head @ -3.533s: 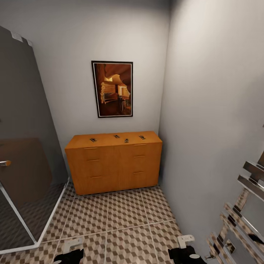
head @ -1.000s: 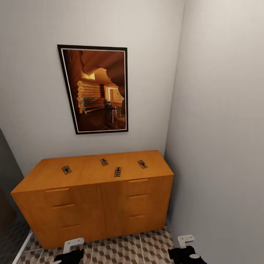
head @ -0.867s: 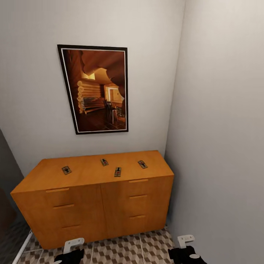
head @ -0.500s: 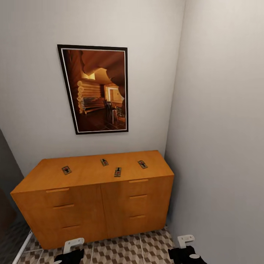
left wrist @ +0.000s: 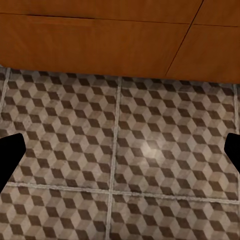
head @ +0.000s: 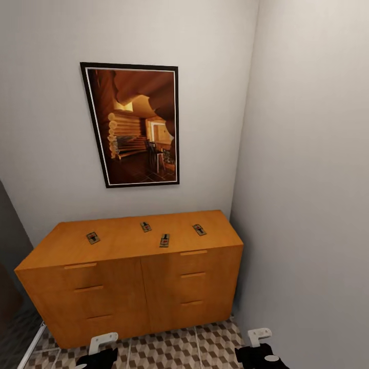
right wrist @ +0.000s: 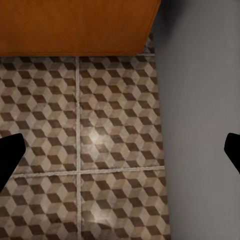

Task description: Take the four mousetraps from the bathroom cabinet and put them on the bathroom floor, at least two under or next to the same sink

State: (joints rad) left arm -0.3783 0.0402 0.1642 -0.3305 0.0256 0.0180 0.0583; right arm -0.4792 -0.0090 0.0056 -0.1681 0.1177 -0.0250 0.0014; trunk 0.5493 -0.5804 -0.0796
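Several mousetraps lie on the flat top of the orange-brown cabinet [head: 128,287]: one at the left [head: 93,237], one in the middle at the back [head: 146,226], one near the front edge [head: 164,240] and one at the right [head: 199,229]. Both arms hang low in front of the cabinet, over the cube-patterned bathroom floor [head: 179,343]. My left gripper [left wrist: 120,155] is open and empty above a tile, facing the cabinet's lower front [left wrist: 100,40]. My right gripper [right wrist: 120,152] is open and empty too, near the cabinet's right corner [right wrist: 75,25]. The bathroom sink is out of view.
A framed picture [head: 136,123] hangs on the back wall above the cabinet. A grey side wall [head: 307,179] runs close along the cabinet's right end and beside my right gripper [head: 259,351]. A dark panel [head: 7,266] stands at the left.
Since the earliest frame the camera has come closer to the cabinet, which now looms larger. Over the last second nothing has shifted.
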